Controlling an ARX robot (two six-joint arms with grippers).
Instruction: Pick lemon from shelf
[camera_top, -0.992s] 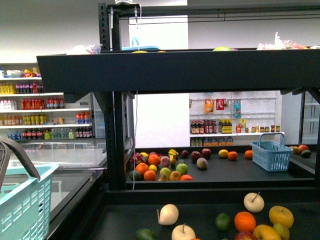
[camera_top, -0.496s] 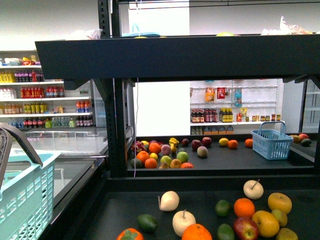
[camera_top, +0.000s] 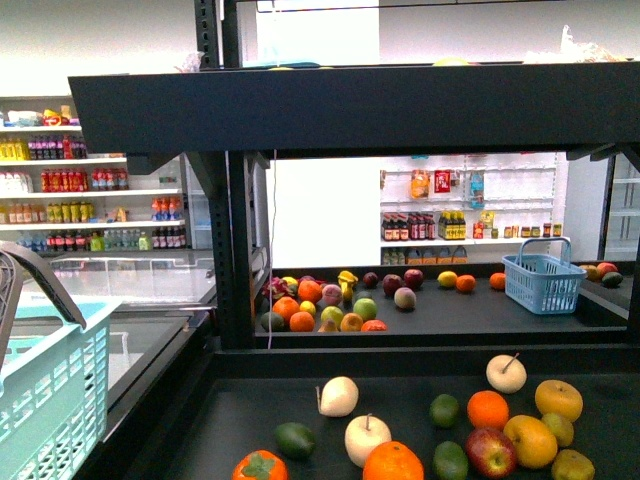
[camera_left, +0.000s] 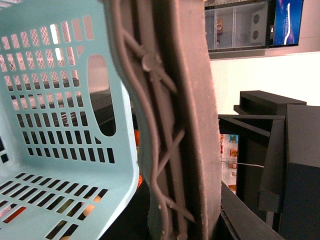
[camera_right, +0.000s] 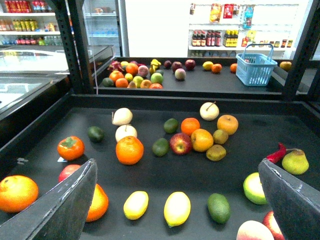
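The right claw (camera_right: 176, 162) is wide open and holds nothing. The lemon (camera_right: 177, 208) lies on the shelf (camera_right: 260, 135) near it. In the front view, a teal basket (camera_top: 50, 400) is at 8 o'clock and a blue basket (camera_top: 545, 285) at 3. The left claw holds the teal basket by its handle.

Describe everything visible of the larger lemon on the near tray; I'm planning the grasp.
The larger lemon is a smooth, glossy, bright yellow oval with tapered ends, looking whole. It lies on its side on the shelf's black tray, long axis pointing roughly away from the right wrist camera. A smaller lemon and a dark green fruit flank it without touching; only the tray touches it. The open right gripper frames it, not grasping.
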